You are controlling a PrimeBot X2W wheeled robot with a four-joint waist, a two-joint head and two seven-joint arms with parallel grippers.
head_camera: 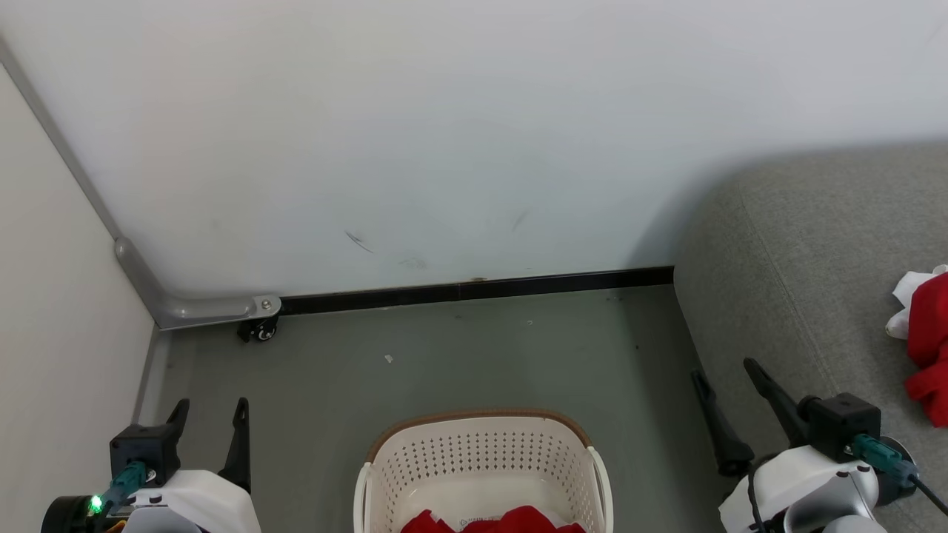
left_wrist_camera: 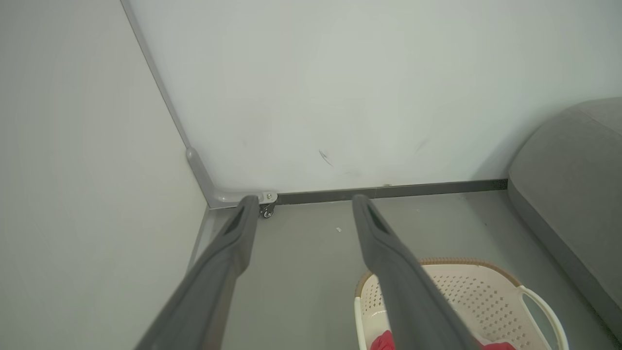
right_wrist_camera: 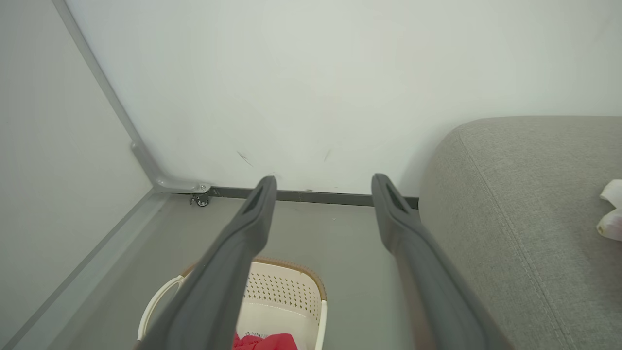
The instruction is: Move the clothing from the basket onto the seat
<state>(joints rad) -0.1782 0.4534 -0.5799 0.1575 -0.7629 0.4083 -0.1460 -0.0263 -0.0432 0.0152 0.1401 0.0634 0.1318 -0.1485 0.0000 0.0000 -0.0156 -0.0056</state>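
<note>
Red clothing [head_camera: 492,522] lies in the bottom of the cream basket [head_camera: 481,451], which stands on the grey floor [head_camera: 444,355] between the two arms. Another red and white garment [head_camera: 926,348] rests on the grey seat [head_camera: 800,244] at the right. The left gripper [head_camera: 211,406] and right gripper [head_camera: 723,369] both hang empty, fingers spread wide, apart from the basket.

The basket [head_camera: 481,451] stands on the grey floor [head_camera: 518,348] beside the seat [head_camera: 800,259]

red clothing [head_camera: 503,522] in cream basket [head_camera: 481,417]; more on grey seat [head_camera: 800,244]
</note>
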